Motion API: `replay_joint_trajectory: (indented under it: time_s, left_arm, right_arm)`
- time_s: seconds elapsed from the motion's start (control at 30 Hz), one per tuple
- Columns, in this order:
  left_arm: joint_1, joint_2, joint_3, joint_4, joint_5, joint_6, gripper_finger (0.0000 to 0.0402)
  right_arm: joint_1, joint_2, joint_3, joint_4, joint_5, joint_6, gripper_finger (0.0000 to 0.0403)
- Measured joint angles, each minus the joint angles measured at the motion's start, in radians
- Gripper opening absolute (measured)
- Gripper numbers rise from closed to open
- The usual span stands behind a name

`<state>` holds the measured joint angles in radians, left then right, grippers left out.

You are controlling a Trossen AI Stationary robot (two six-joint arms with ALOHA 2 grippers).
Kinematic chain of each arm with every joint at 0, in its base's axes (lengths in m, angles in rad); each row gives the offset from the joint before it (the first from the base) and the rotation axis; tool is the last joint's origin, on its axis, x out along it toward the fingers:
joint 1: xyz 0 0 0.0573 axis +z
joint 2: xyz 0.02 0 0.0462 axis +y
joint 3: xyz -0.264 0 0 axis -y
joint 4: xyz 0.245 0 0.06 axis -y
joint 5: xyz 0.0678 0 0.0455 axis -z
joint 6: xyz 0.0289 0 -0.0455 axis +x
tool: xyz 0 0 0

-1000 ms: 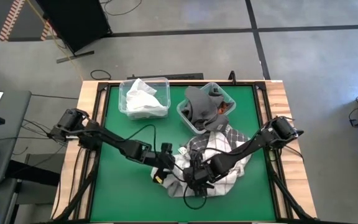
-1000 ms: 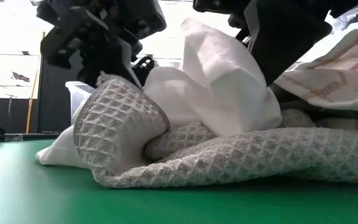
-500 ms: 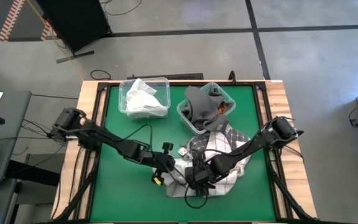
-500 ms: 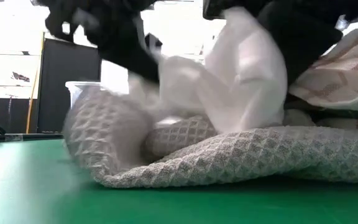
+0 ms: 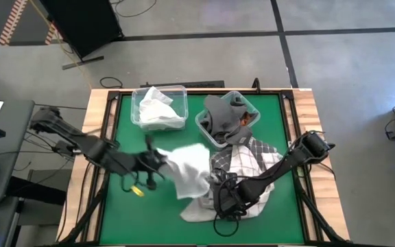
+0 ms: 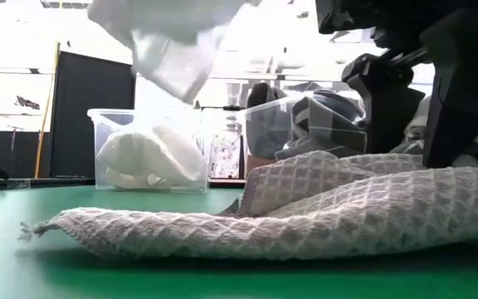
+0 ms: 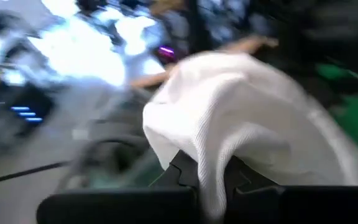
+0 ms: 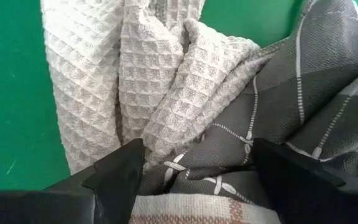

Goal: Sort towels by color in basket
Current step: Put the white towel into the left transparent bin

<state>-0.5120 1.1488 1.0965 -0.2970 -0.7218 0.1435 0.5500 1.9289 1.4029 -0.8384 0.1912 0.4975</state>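
The left hand [image 5: 158,162] is blurred, clenched on a soft white towel [image 5: 189,169]. The right hand [image 8: 194,177] is spread over bumpy grey cloth [image 8: 135,74].

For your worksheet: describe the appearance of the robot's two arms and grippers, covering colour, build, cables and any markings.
Both arms are black and slender, built of jointed segments. The left arm trails thin black cables, and a small yellow marking shows near the left gripper. The right arm has a bulky rounded joint and looping cables near the right gripper, whose fingers are matt black, flat and angular.
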Motion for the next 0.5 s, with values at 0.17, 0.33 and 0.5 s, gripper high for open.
replay_joint_trajectory:
  time_s: [0.17,0.33,0.5]
  left_arm:
    - [0.007,-0.105,0.023,-0.003,-0.211,0.079,0.0002]
    - [0.069,-0.161,0.035,-0.004,-0.420,0.188,0.0001]
    - [0.192,-0.177,0.035,-0.007,-0.544,0.291,0.0001]
  right_arm:
    - [0.008,0.000,0.000,0.004,0.020,0.015,0.0333]
    - [0.010,0.000,0.000,0.009,0.024,0.030,0.0333]
    - [0.019,0.000,0.000,0.017,0.044,0.037,0.0333]
